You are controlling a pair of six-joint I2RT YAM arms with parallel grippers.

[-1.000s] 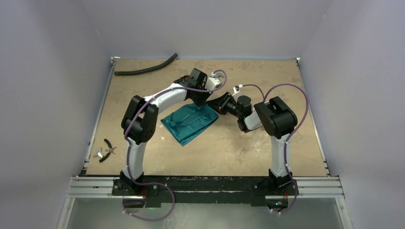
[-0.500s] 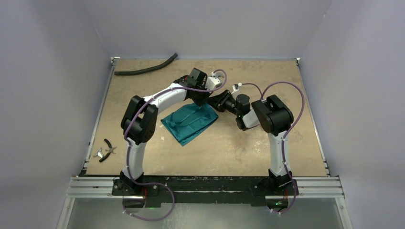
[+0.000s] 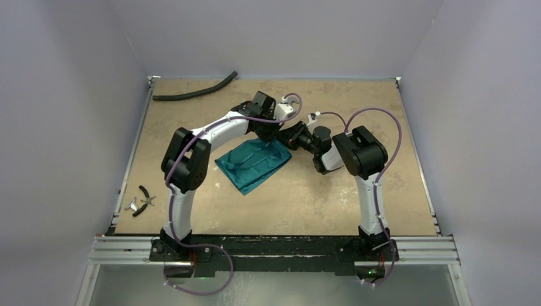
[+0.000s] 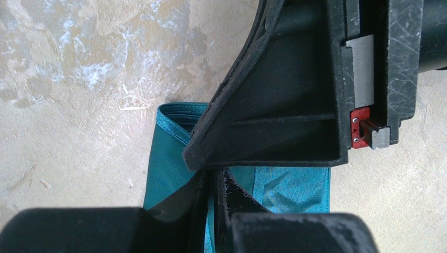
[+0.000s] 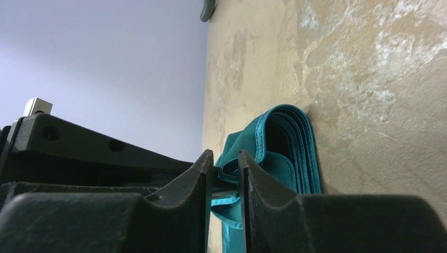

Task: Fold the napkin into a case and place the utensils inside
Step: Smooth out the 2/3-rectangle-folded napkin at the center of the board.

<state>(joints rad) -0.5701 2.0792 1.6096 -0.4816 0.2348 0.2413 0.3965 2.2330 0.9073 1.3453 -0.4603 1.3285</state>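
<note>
The napkin [image 3: 252, 164] lies folded in the middle of the table [image 3: 332, 197], its layered hems curling at the far right corner. There the left gripper [image 4: 210, 182] has its fingers pressed together on the cloth. The right gripper [image 5: 225, 161] is closing on a hem fold just beside it.

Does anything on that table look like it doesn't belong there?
Two things seem stray: small black-handled pliers lie at the table's left edge, and a black hose lies near the far left corner. Neither fits with the teal napkin in the middle.
</note>
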